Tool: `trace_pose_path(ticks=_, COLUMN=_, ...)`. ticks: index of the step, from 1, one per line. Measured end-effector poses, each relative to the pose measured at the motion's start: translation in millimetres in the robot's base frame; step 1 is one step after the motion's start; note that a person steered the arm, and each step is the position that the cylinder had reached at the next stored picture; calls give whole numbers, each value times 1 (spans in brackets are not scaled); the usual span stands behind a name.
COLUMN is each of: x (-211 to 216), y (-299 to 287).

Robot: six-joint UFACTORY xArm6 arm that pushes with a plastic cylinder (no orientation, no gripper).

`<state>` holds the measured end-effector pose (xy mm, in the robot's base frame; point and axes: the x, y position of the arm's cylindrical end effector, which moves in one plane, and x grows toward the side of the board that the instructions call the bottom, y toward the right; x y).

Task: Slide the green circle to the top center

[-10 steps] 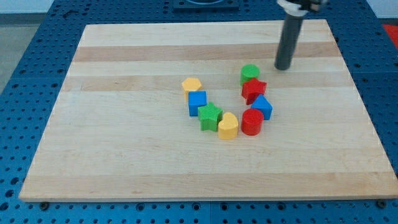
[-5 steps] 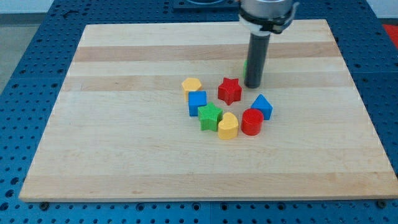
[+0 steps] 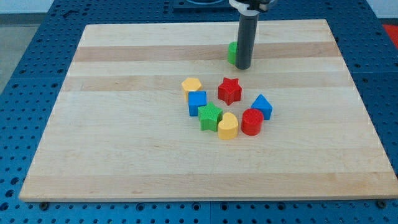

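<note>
The straight dark rod [image 3: 245,40] stands in front of the green circle block [image 3: 231,53], covering about its right half; the left half shows at the rod's left side, with the block's rounded top and side visible. Whether my tip [image 3: 242,67] touches that block cannot be told. The rod's upper end shows, but the arm above it is cut off by the view's top edge.

Lab bench: blue perforated mounting plate [image 3: 25,37] under wooden board [image 3: 124,155].
</note>
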<state>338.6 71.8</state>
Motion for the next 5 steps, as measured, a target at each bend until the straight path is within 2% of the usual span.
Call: trace_pose_path(ticks=5, x=-33, y=-47)
